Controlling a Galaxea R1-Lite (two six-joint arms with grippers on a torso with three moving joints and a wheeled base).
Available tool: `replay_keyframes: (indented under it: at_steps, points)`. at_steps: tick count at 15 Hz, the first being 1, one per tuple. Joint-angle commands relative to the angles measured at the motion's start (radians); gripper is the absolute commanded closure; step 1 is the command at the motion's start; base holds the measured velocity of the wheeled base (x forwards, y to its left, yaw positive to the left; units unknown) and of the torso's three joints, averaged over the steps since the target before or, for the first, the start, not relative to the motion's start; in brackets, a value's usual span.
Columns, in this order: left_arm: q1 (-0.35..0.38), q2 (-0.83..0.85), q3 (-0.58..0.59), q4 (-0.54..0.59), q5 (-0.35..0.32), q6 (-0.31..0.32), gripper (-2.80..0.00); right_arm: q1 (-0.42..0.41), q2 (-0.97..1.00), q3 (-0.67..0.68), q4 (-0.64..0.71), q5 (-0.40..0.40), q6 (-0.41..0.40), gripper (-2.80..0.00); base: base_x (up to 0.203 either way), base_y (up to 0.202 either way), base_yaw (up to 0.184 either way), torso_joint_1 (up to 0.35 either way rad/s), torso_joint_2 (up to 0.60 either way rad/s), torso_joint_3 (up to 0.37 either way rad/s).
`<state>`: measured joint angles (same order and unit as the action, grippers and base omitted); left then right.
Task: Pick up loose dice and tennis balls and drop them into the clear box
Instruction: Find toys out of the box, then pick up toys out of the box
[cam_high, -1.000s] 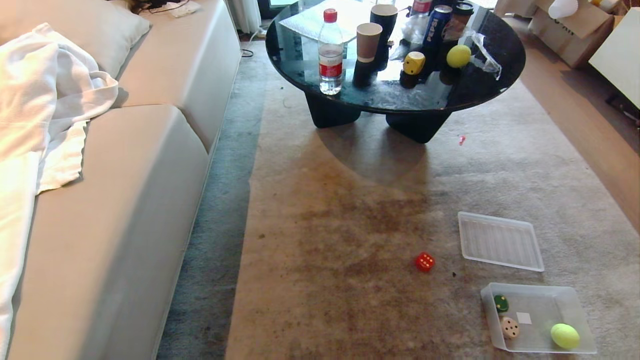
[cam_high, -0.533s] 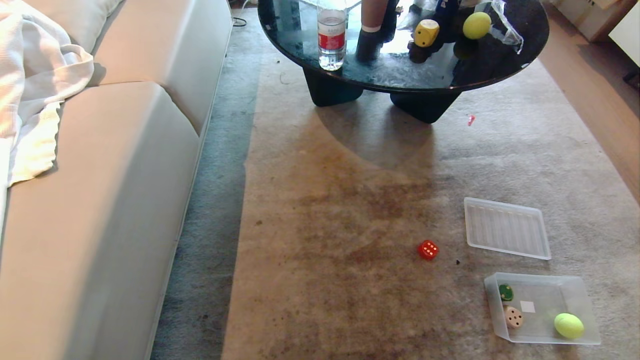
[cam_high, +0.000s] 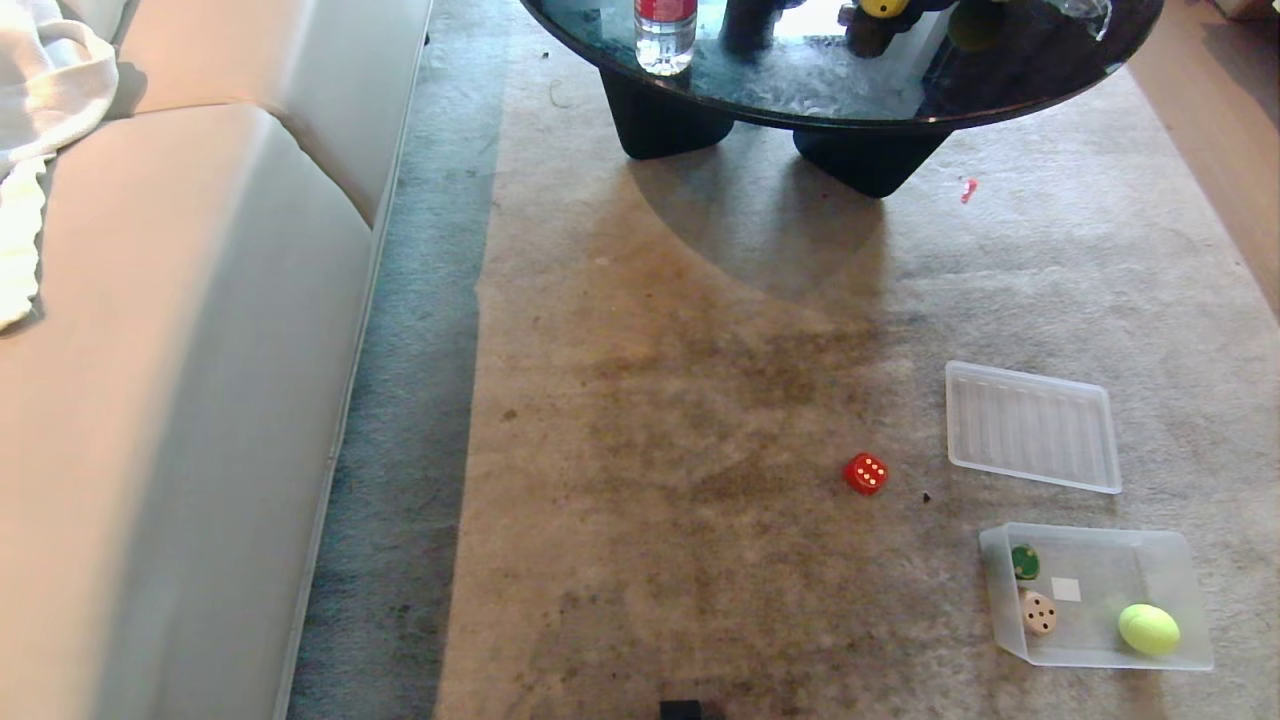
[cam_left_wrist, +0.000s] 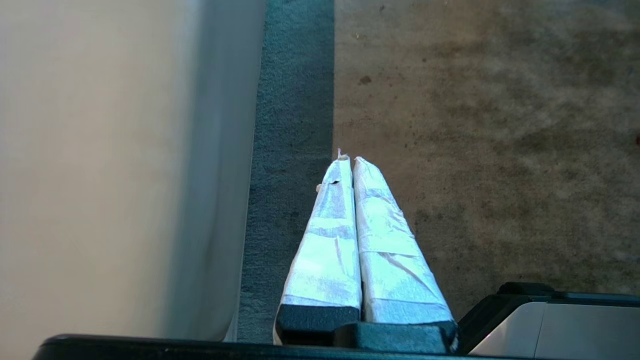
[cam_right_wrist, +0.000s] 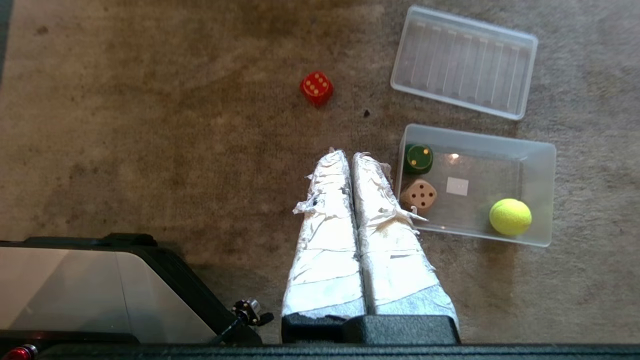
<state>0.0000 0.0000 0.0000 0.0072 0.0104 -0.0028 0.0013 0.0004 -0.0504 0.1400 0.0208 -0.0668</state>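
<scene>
A red die (cam_high: 865, 473) (cam_right_wrist: 316, 88) lies loose on the carpet, left of the clear box (cam_high: 1100, 532) (cam_right_wrist: 480, 137). Inside the box are a green die (cam_high: 1025, 561) (cam_right_wrist: 418, 158), a beige die (cam_high: 1039, 612) (cam_right_wrist: 419, 194) and a tennis ball (cam_high: 1148, 629) (cam_right_wrist: 510, 217). A yellow die (cam_high: 884, 6) shows at the picture's top edge on the glass table. My right gripper (cam_right_wrist: 348, 153) is shut and empty above the carpet, just left of the box. My left gripper (cam_left_wrist: 348, 159) is shut and empty above the carpet's edge by the sofa. Only a small dark piece of an arm shows in the head view, at the bottom edge.
The ribbed clear lid (cam_high: 1032, 427) (cam_right_wrist: 464, 61) lies flat just beyond the box. A round dark glass table (cam_high: 850, 100) with a water bottle (cam_high: 664, 35) stands at the far side. The beige sofa (cam_high: 180, 400) (cam_left_wrist: 100, 175) fills the left.
The head view has tipped downward, so the whole scene has slid up the picture and most of the tabletop has left the frame. The dice, ball, box and lid lie where they were.
</scene>
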Motion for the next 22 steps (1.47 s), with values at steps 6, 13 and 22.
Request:
replay_keyframes:
  at_steps: [6, 13, 22]
  points:
    - [0.0, 0.0, 0.002, 0.0, 0.0, -0.003, 0.0, 0.0, -0.002, 0.001, 0.001, 0.001, -0.001, 0.0, 0.0, 0.0, 0.0, 0.002, 0.0, -0.2]
    - [0.0, 0.0, 0.002, 0.0, 0.0, -0.003, 0.0, 0.0, 0.0, 0.001, 0.001, 0.001, -0.001, 0.0, 0.0, 0.0, 0.0, 0.001, 0.0, -0.112]
    - [0.0, 0.0, 0.002, 0.0, 0.0, -0.003, 0.0, 0.0, 0.134, -0.128, 0.052, -0.003, 0.009, 0.0, 0.0, 0.0, 0.0, 0.0, 0.0, 0.0]
